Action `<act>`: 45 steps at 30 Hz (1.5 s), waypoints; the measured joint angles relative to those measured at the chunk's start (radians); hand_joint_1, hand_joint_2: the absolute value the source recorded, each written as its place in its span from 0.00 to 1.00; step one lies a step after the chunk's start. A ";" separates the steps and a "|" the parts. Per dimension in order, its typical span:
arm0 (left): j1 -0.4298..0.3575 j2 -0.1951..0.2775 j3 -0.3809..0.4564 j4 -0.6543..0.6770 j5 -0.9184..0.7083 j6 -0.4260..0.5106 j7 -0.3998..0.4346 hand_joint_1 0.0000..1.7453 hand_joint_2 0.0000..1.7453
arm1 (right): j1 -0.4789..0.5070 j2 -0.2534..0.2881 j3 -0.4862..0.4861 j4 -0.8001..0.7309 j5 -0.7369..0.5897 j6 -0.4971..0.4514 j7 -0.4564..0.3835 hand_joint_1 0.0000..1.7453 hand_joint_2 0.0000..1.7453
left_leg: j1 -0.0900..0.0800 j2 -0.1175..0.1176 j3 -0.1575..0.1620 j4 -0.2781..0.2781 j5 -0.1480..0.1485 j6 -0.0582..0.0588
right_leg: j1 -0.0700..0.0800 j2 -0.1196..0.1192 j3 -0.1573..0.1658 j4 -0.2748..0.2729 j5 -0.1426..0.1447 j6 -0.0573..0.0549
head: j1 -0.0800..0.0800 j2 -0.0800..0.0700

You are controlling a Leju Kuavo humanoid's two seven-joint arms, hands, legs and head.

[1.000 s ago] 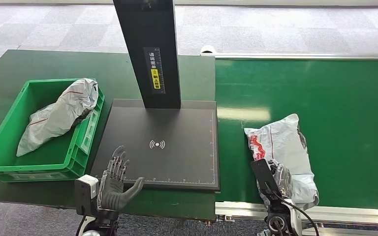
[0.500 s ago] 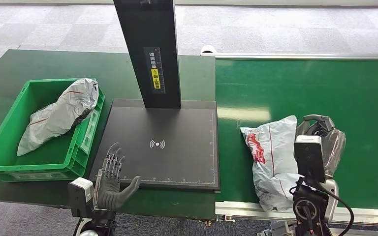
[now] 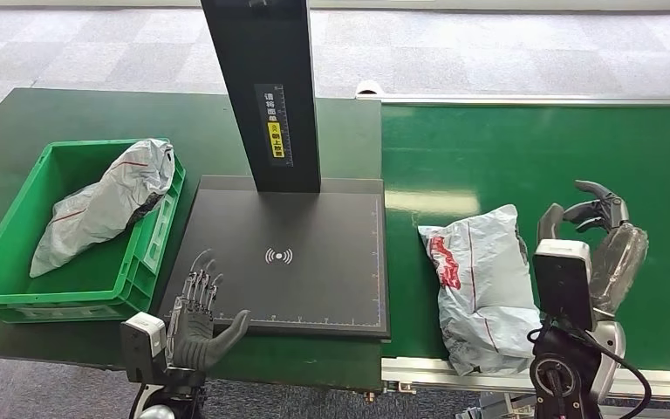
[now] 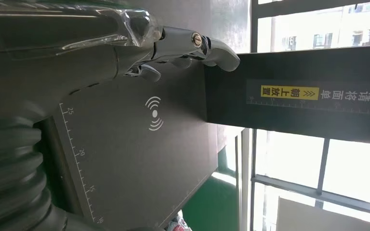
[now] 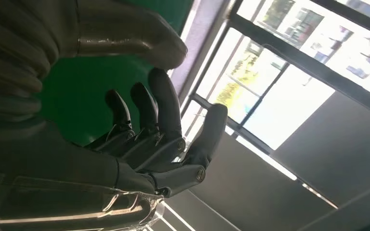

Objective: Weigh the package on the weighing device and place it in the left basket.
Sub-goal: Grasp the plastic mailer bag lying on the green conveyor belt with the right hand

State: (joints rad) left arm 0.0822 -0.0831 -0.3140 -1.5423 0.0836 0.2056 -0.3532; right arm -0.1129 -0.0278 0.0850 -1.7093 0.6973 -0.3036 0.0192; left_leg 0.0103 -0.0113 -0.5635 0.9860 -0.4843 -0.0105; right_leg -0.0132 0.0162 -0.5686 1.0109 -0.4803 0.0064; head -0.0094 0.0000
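Green plastic basket (image 3: 17, 292) at far left is holding one grey bag (image 3: 105, 205). Left hand (image 3: 199, 319) is hovering at the near edge of the black weighing platform (image 3: 314, 288), fingers spread, empty. Grey plastic mailer package (image 3: 480, 288) is lying on the green conveyor belt (image 3: 532, 148), shifted slightly toward the platform versus earlier. Right hand (image 3: 602, 240) has risen beside it, fingers loosely open, empty.

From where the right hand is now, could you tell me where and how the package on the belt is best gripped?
Probably around its bulging middle, coming from the belt side where the open right hand is raised. The package lies flat and crosswise on the conveyor belt, soft and crumpled, so fingers could likely close across its width. Its near end overhangs the belt's edge, which seems a poorer hold.
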 joint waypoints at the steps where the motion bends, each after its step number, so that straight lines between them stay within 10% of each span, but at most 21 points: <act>1: -0.001 0.000 0.000 0.000 0.000 -0.002 0.002 0.00 1.00 | 0.003 -0.002 0.000 0.012 0.039 0.019 0.036 0.00 1.00 | 0.000 0.000 0.000 0.000 0.000 0.000 | 0.000 0.000 0.000 0.000 0.000 0.000 | 0.000 0.000; 14: -0.015 -0.003 -0.003 0.000 -0.001 -0.015 0.031 0.00 1.00 | -0.034 0.019 -0.006 0.494 0.114 0.040 0.051 0.00 1.00 | 0.000 0.000 0.000 0.000 0.000 0.000 | 0.000 0.000 0.000 0.000 0.000 0.000 | 0.000 0.000; 45: 0.014 0.010 -0.022 0.079 0.041 0.036 0.042 0.00 1.00 | -0.093 0.091 -0.015 0.972 0.076 0.020 -0.004 0.00 1.00 | 0.000 0.001 0.007 0.000 -0.001 0.000 | 0.000 0.000 0.006 0.000 -0.001 0.000 | 0.000 0.000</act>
State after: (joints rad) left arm 0.0963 -0.0731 -0.3364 -1.4635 0.1244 0.2419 -0.3113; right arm -0.2057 0.0627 0.0700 -0.7369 0.7734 -0.2834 0.0153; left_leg 0.0104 -0.0108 -0.5567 0.9859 -0.4849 -0.0106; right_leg -0.0131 0.0166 -0.5629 1.0105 -0.4809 0.0062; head -0.0093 0.0000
